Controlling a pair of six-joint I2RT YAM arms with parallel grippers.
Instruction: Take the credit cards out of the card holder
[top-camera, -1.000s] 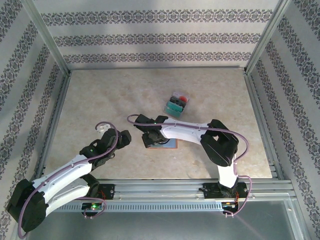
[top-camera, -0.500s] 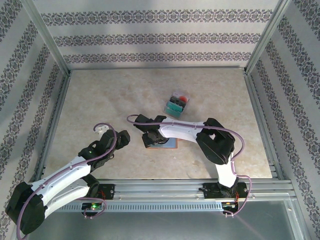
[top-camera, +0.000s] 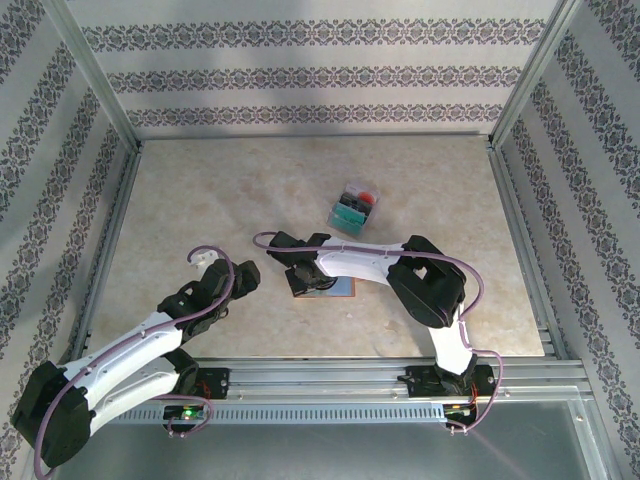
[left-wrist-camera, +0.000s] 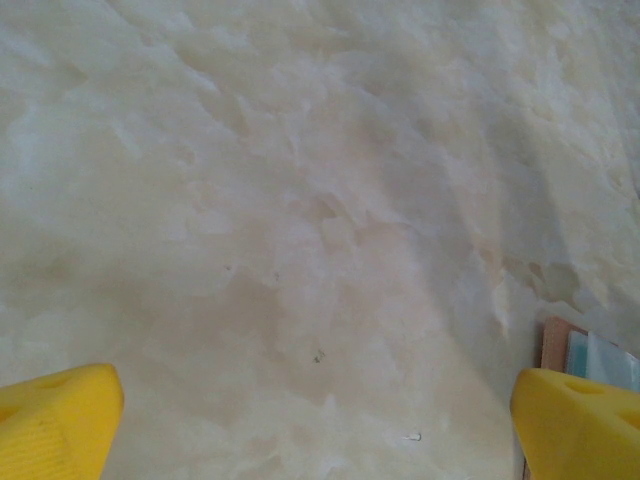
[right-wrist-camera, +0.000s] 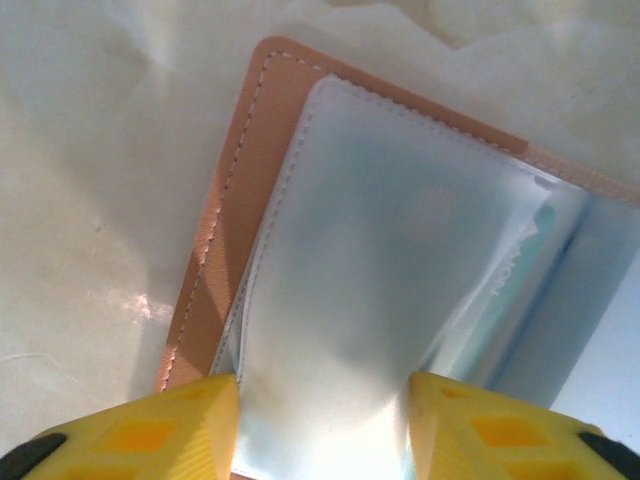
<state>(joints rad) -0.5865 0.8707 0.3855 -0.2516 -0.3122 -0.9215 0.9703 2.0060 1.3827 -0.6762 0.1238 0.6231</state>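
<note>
Pale marbled surface (top-camera: 200, 190) inside a stall of patterned walls and metal rails. Carries the card holder (top-camera: 338, 288) near the middle, toward the near edge, opened flat with brown leather underneath and grey-blue clear pockets facing up. Far of it and slightly right, well apart, a small clear plastic box with teal, black and red things in it.

Down on the left part of the holder, the right claw (top-camera: 300, 278). From its wrist camera: same claw (right-wrist-camera: 320, 430) half narrowed, yellow jaws either side of a glossy pocket leaf of the card holder (right-wrist-camera: 380, 250), the leaf bulging up between them; cannot tell whether pressed or merely straddled. Tan stitched border along the left and far edges; leaf soft, hazy, wrinkled. Faint teal edge deep in the fold at right, perhaps a card left inside, too blurred to confirm.

Just left of the holder and apart from it, the left claw (top-camera: 243, 276). From its wrist camera: same claw (left-wrist-camera: 320, 425) spread wide over bare surface, with one corner of the card holder (left-wrist-camera: 585, 350) at the right.

Risks pinching floppy plastic instead of a card, then lifting or dragging the whole holder, unpinned and light. Risks also losing a slick thin card from the grip, or jamming it in a buckled pocket when drawn at an angle
</note>
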